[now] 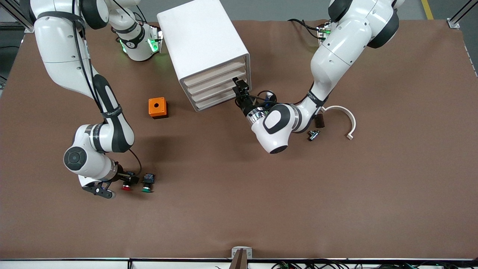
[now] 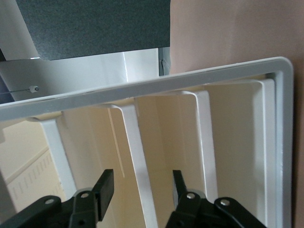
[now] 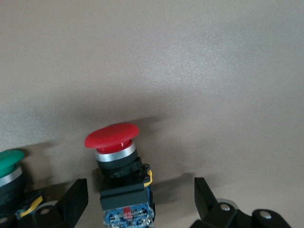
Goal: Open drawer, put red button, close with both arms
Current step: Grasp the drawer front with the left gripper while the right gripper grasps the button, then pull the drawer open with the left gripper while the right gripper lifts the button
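The red button lies on its side on the brown table, next to the green-capped button. My right gripper is down at it, open. In the right wrist view the red button lies between the two spread fingers, untouched, with the green cap at the edge. My left gripper is at the front of the white drawer cabinet, whose drawers look shut. In the left wrist view it is open, its fingers on either side of a white rib on the cabinet front.
An orange box with a hole stands beside the cabinet toward the right arm's end. A white curved piece, a small dark block and a small black part lie by the left arm's wrist.
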